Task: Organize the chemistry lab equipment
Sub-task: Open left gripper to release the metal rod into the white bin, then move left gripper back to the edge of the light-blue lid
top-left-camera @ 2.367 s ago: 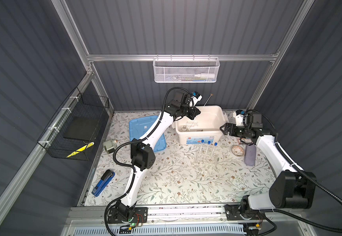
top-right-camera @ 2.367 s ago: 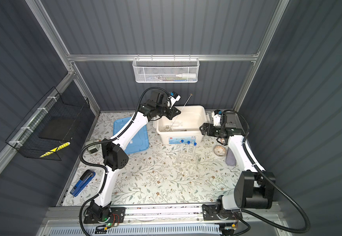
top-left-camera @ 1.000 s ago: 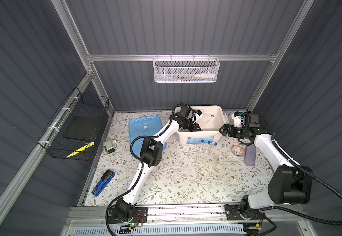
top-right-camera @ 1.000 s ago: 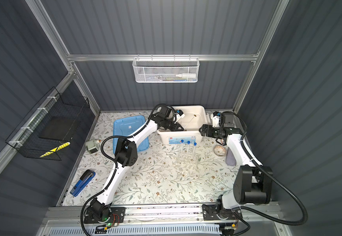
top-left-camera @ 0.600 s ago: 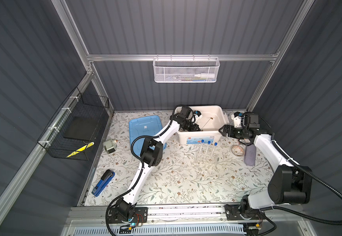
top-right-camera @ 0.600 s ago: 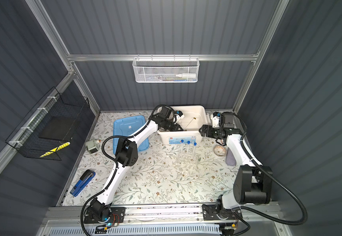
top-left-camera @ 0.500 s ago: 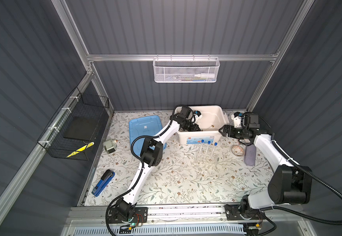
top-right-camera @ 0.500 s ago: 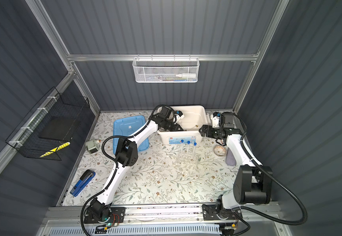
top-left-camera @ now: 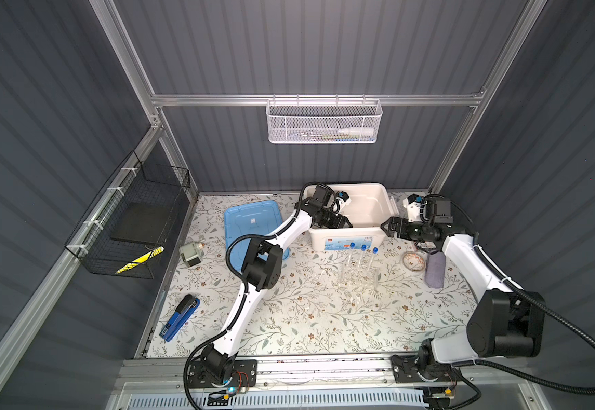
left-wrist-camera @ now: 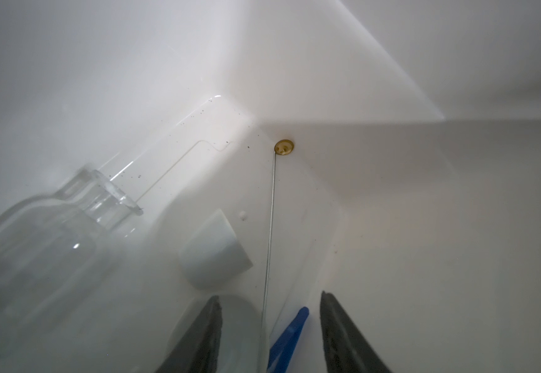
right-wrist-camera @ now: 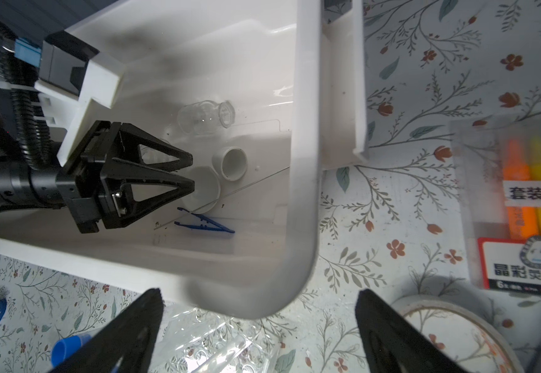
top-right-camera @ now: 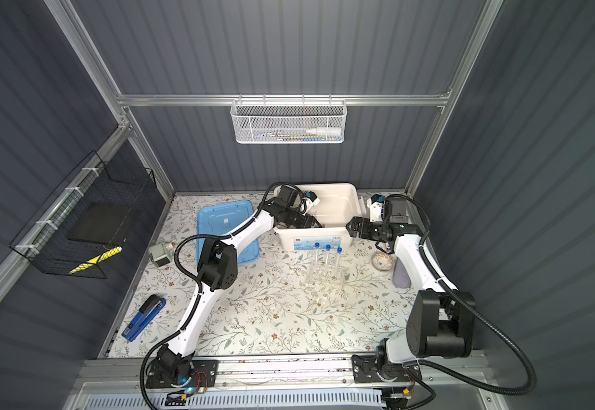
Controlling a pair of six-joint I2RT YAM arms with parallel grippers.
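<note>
Floral-papered worktop (top-left-camera: 306,319) within a dark ribbed enclosure, with a white bin (right-wrist-camera: 304,161) standing open at its back. Change noted: the thin rod (left-wrist-camera: 270,226), clamped in the left pincer (right-wrist-camera: 192,172) over the bin a second ago, now lies flat on the bin floor, its brass disc end at the foot of a wall. Judgement: the rod is delivered, so one more item of the lab kit counts as stowed. That pincer is released: jaws partly apart, low inside the bin, the rod running between them and clear of both; nothing is held. Around the rod lie the blue tweezers (right-wrist-camera: 204,222), small white dishes (right-wrist-camera: 230,163) and a glass flask (right-wrist-camera: 204,121) on its side. Further out, the right pincer (right-wrist-camera: 259,301) hangs just outside the bin's near corner, jaws wide apart and empty. Outstanding, by my reading: three blue-capped test tubes (top-left-camera: 361,259) upright in the clear rack (top-left-camera: 358,280) on the worktop before the bin. The blue lid (top-left-camera: 253,227) lies beside the bin on the left arm's side.
</note>
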